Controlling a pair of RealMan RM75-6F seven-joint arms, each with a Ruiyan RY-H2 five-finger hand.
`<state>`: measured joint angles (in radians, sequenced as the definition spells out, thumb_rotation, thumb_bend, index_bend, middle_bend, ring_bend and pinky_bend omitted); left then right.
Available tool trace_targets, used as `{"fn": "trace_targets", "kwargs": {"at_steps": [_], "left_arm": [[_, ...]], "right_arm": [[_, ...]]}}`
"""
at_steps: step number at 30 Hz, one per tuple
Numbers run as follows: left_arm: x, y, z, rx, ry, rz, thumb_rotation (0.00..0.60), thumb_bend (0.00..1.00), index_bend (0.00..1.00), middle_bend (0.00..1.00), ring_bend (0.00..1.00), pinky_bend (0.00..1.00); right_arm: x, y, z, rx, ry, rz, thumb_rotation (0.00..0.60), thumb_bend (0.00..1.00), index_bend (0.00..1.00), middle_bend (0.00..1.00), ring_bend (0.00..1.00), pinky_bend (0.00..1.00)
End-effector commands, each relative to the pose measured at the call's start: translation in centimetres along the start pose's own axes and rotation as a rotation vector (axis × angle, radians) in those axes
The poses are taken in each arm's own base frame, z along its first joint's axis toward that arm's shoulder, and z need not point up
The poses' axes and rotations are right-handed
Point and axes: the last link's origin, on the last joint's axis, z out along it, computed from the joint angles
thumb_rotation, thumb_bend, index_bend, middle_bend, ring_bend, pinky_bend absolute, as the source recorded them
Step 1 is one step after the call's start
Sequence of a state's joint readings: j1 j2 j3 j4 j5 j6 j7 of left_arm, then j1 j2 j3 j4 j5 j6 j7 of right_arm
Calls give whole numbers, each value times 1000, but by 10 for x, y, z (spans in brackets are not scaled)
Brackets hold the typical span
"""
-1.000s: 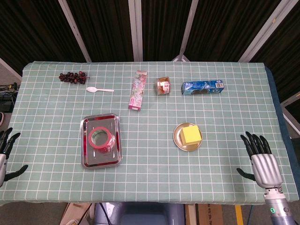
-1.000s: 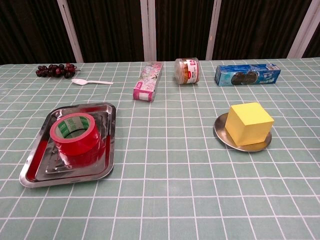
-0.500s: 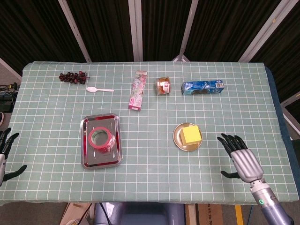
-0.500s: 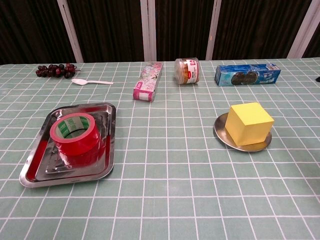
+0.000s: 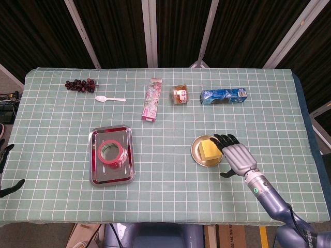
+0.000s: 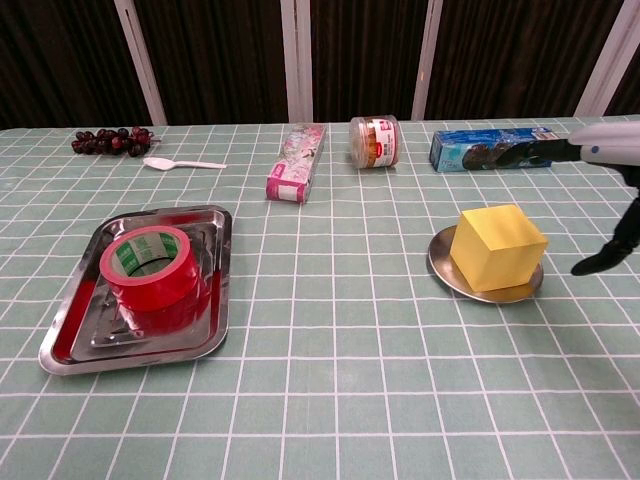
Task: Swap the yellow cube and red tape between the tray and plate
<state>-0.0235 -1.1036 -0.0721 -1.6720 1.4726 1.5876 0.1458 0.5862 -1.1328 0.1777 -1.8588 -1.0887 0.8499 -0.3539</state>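
The red tape (image 5: pixel 110 151) (image 6: pixel 150 265) lies flat in the steel tray (image 5: pixel 111 181) (image 6: pixel 140 338) on the left. On the round metal plate (image 5: pixel 196 155) (image 6: pixel 445 275) right of centre sits the yellow cube (image 5: pixel 209 149) (image 6: pixel 497 245). My right hand (image 5: pixel 235 155) (image 6: pixel 612 150) hovers at the cube's right side with fingers spread and nothing in it; I cannot tell whether its fingertips touch the cube. Only the dark fingers of my left hand (image 5: pixel 5 155) show, spread, at the head view's left edge, off the table.
Along the far side lie dark grapes (image 5: pixel 80 84), a white spoon (image 5: pixel 109 98), a pink box (image 5: pixel 150 99), a small jar (image 5: pixel 180 94) and a blue cookie pack (image 5: pixel 224 96). Green checked cloth covers the table.
My right hand has moved left and forward from the table's right edge up to the cube. The left hand has slipped slightly further out of view. Tape and cube have not moved.
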Motion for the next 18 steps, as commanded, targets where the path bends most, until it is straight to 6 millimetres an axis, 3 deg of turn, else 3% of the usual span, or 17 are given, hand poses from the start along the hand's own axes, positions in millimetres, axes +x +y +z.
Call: {"fn": "trace_targets", "kwargs": {"at_steps": [1,12,18], "left_arm": [[1,-1,-1,5,4,3,600,40,128,0,0,0],[1,-1,-2,24,21,20,600,40,128,0,0,0],[1,-1,-3,31,24,23,600,40,129,0,0,0]], "right_arm": [[0,-10,22,10,-23,-30,600,112,22,0,17,17],[-14,-11,58,-16,-85,-89,600,113,93,24,121,45],[-20,-4,68,-41,-76,-100,600,181,223,156,278,154]]}}
